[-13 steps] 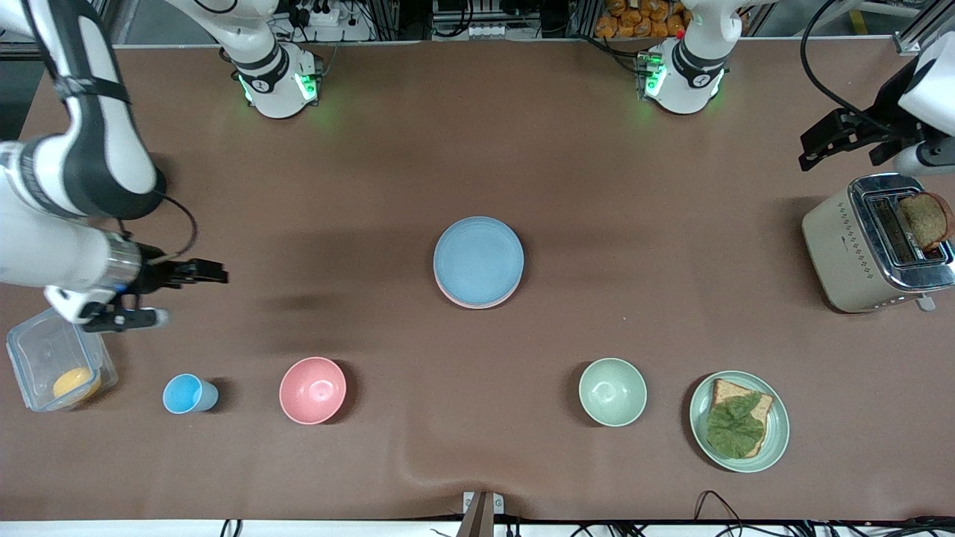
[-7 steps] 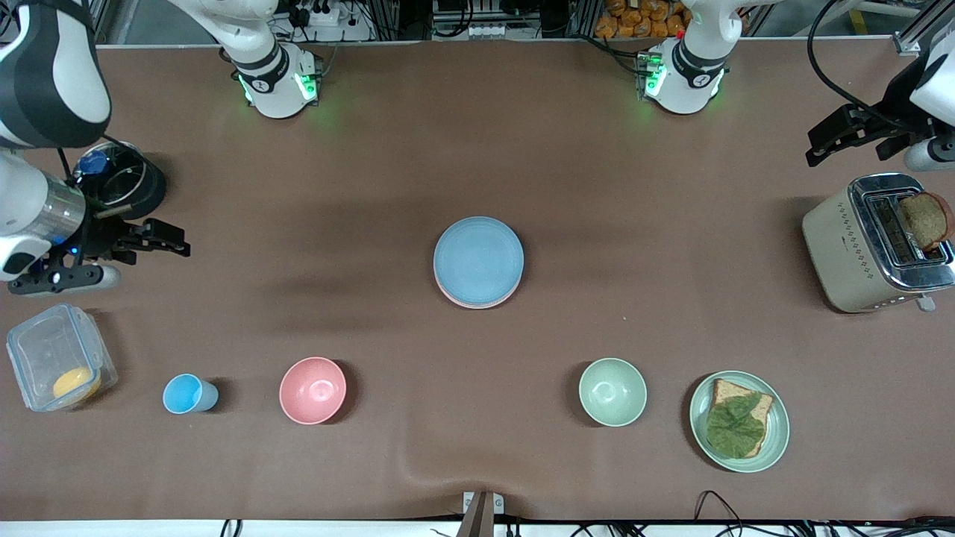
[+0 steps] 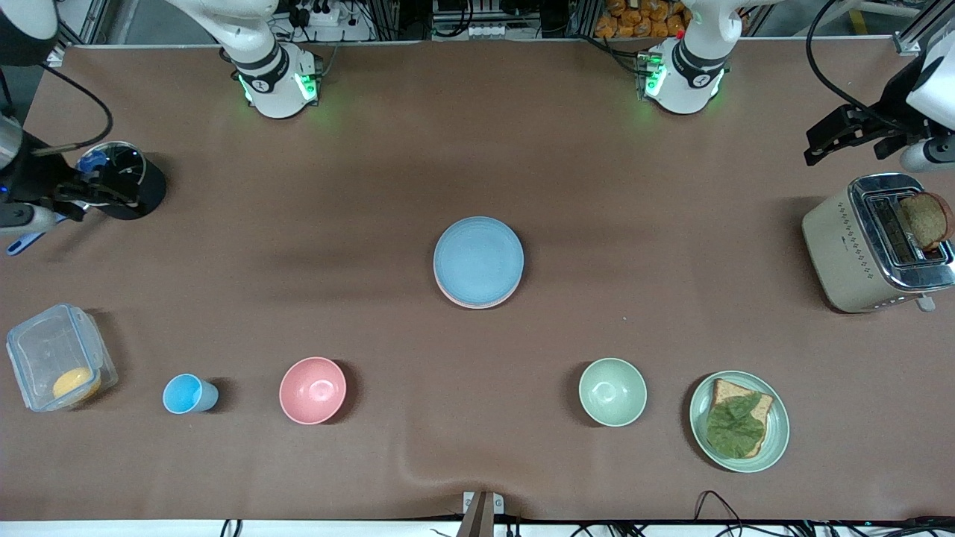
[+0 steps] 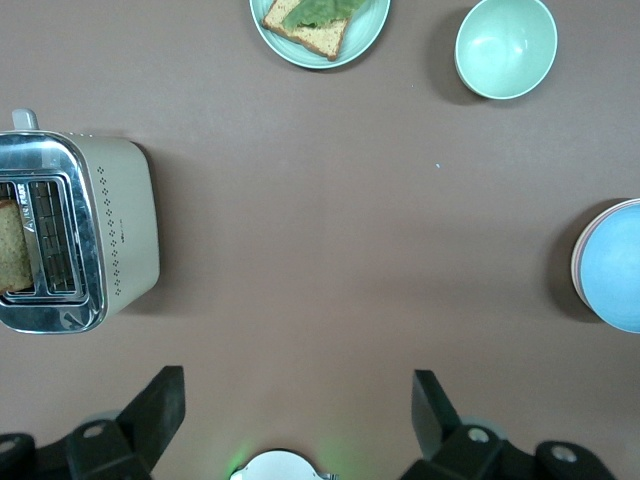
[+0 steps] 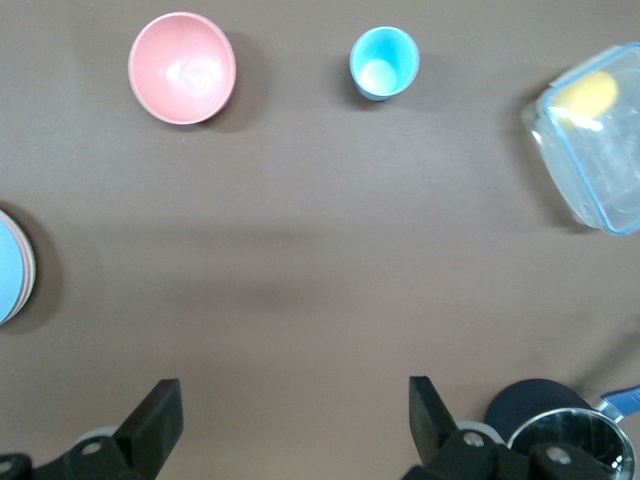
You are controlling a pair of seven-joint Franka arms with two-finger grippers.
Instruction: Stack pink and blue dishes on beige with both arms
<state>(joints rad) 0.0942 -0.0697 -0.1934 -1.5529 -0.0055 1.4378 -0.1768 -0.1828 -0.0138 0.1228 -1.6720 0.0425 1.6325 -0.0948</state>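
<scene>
Since the earlier frames the right pincer (image 3: 71, 195) has drawn back toward its own end of the surface (image 3: 597, 186) and now hangs over the dark pot (image 3: 123, 179), clear of the lidded container (image 3: 56, 356). The left pincer (image 3: 843, 134) has barely shifted and hovers over the surface just beside the toaster (image 3: 873, 242). Both pincers stand with fingers wide apart and hold nothing; the wrist views show the spread fingers (image 4: 160, 405) (image 5: 155, 415) over bare surface. Well apart from both pincers, midway between them, sits the stack: the blue plate (image 3: 478, 261) on top, the pink plate (image 3: 466, 303) showing as a rim just beneath it. The beige plate cannot be made out under them.
</scene>
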